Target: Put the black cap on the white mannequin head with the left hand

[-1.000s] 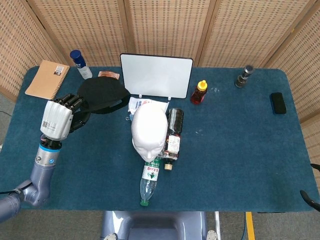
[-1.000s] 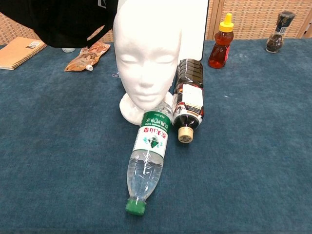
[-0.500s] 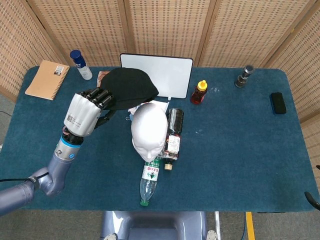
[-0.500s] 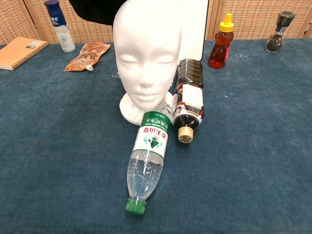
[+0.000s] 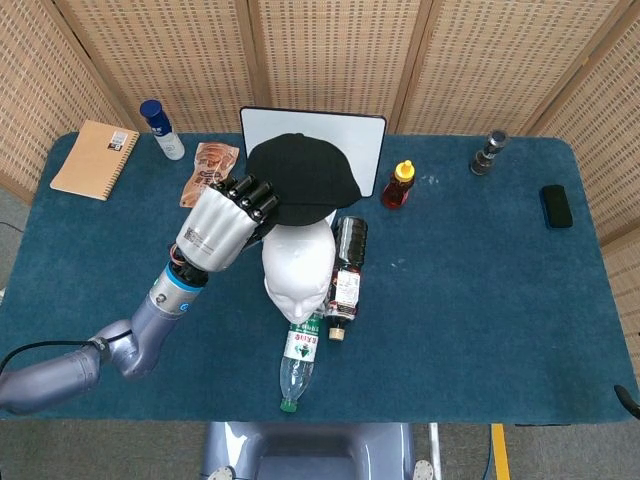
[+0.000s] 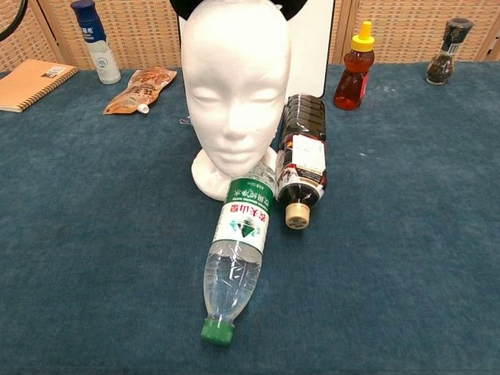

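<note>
Since a second ago the left hand [image 5: 222, 228] has carried the black cap [image 5: 303, 180] from the table's left side, near the spiral notebook [image 5: 95, 158], across to the white mannequin head [image 5: 299, 262]. In the head view the cap now hangs over the back of the head's crown, its front edge overlapping the top of the white foam. In the chest view only two dark slivers of it [image 6: 184, 7] show behind the crown, so it is not yet seated.

The hand's fingers [image 5: 250, 195] are curled closed on the cap's left rim, with the cap body spreading to the right of them and away from the palm. How much fabric sits inside the grasp cannot be told.

To finish the step well, the hand should probably bring the cap forward, toward the face, and down, so the opening drops over the crown rather than sliding off the back. Keeping the rim level would help it settle evenly. The foam head looks light, and a green-labelled water bottle [image 6: 237, 256] and a dark sauce bottle [image 6: 301, 161] lie against its base, so a gentle push is advisable. Of the right hand only a fingertip shows, at the right edge of the head view.
</note>
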